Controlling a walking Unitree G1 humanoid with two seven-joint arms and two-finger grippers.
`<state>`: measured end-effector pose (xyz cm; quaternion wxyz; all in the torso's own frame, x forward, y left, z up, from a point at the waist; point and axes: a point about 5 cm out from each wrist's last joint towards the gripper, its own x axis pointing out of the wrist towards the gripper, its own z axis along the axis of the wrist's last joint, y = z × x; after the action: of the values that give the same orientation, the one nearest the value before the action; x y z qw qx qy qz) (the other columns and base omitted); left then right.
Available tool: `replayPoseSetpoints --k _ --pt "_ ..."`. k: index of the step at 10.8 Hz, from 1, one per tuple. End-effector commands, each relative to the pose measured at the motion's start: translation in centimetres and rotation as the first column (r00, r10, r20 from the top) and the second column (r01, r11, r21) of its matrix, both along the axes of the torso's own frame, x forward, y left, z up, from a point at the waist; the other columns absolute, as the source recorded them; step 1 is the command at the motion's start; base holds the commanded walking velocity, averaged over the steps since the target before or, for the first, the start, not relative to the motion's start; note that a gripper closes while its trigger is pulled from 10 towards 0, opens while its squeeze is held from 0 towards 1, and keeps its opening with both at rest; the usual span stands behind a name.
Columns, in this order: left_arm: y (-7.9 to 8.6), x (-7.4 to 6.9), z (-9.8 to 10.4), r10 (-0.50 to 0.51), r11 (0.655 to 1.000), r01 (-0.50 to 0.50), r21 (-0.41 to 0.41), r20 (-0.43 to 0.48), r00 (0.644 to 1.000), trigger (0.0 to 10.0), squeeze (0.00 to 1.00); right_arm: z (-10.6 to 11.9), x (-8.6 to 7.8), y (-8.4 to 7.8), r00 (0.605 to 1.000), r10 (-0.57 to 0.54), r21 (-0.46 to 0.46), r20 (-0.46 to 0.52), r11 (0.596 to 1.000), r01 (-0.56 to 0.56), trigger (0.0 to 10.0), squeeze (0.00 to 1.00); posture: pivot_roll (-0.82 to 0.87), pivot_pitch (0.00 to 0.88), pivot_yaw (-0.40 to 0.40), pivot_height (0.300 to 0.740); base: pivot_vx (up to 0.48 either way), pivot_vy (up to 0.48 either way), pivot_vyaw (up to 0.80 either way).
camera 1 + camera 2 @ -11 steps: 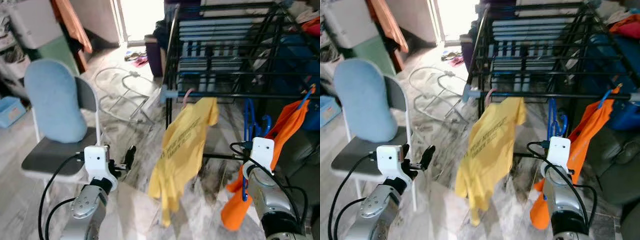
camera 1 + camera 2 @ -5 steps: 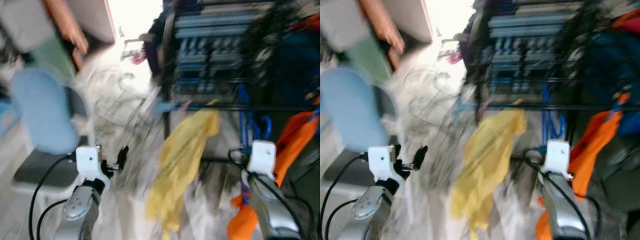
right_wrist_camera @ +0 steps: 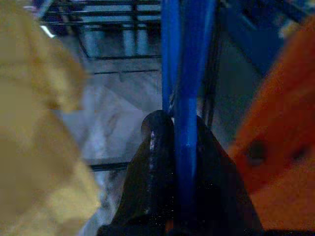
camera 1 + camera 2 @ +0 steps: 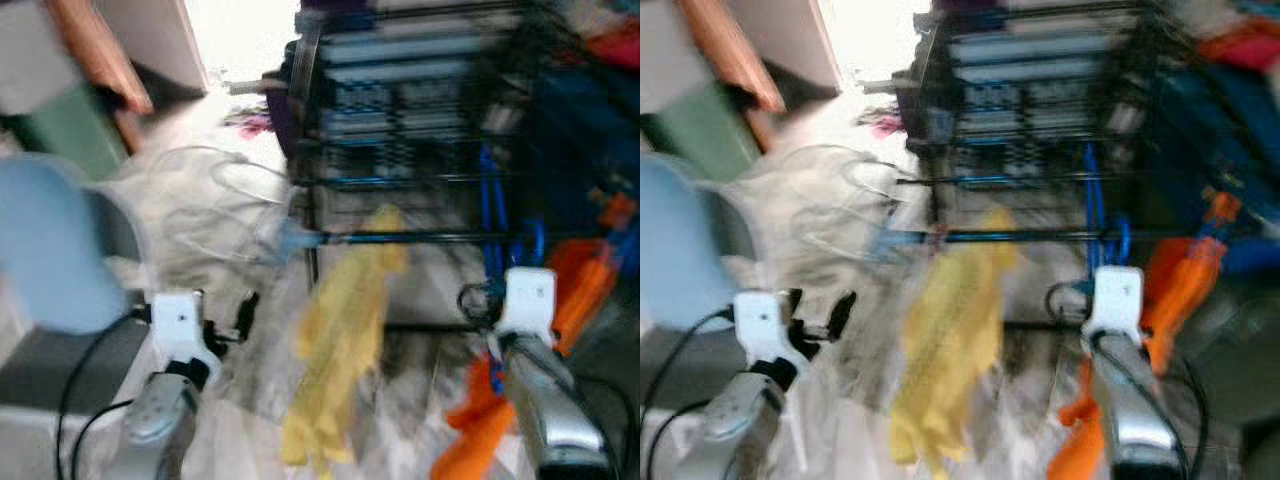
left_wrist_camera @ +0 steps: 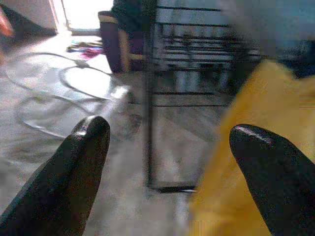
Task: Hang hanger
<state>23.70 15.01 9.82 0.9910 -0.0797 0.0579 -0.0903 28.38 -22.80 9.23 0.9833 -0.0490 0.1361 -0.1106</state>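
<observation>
A blue hanger (image 3: pixel 184 73) is clamped between the fingers of my right gripper (image 3: pixel 174 123), which is shut on it. The hanger's blue stem and hook (image 4: pixel 487 215) rise in front of the black drying rack (image 4: pixel 400 100), close to its front rail (image 4: pixel 400 238). A yellow shirt (image 4: pixel 345 330) hangs from that rail, left of the blue hanger. My left gripper (image 5: pixel 167 132) is open and holds nothing, low on the left beside the yellow shirt (image 5: pixel 246 147). All head views are blurred.
A chair with a light blue back (image 4: pixel 50 250) stands at the left. White tubing or hangers (image 4: pixel 200 190) lie on the tiled floor by the bright doorway. Clothes in blue and red are piled at the right behind the rack.
The whole picture has slid and blurred, so the camera is moving; the chair has drifted left. Both arms have moved, and the right gripper still holds the blue hanger.
</observation>
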Motion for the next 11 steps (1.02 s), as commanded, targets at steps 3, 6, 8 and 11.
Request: replayPoseSetpoints --k 3,6,8,11 --pt "0.8 -0.5 -0.2 0.020 0.999 -0.019 0.028 -0.031 0.999 10.0 0.00 1.3 2.3 1.7 0.999 0.028 0.143 -0.043 0.989 -0.022 10.0 0.00 -0.05 0.064 0.066 0.740 0.000 0.000 0.00" --pt "0.2 -0.1 0.0 0.013 1.000 -0.012 0.024 -0.041 0.999 10.0 0.00 0.3 3.6 3.6 0.976 0.113 0.228 -0.189 0.971 -0.068 10.0 0.00 -0.05 0.068 0.052 0.740 0.000 0.000 0.00" --pt "0.2 -0.2 -0.2 0.014 1.000 -0.013 0.025 -0.058 0.998 10.0 0.00 -0.5 3.4 3.9 0.962 0.119 0.260 -0.247 0.964 -0.053 10.0 0.00 -0.05 0.073 0.043 0.740 0.000 0.000 0.00" --pt "0.1 -0.2 -0.3 0.021 1.000 -0.019 0.021 -0.074 0.997 10.0 0.00 -2.7 2.1 3.8 0.926 0.125 0.302 -0.355 0.953 -0.013 10.0 0.00 -0.06 0.076 0.034 0.740 0.000 0.000 0.00"
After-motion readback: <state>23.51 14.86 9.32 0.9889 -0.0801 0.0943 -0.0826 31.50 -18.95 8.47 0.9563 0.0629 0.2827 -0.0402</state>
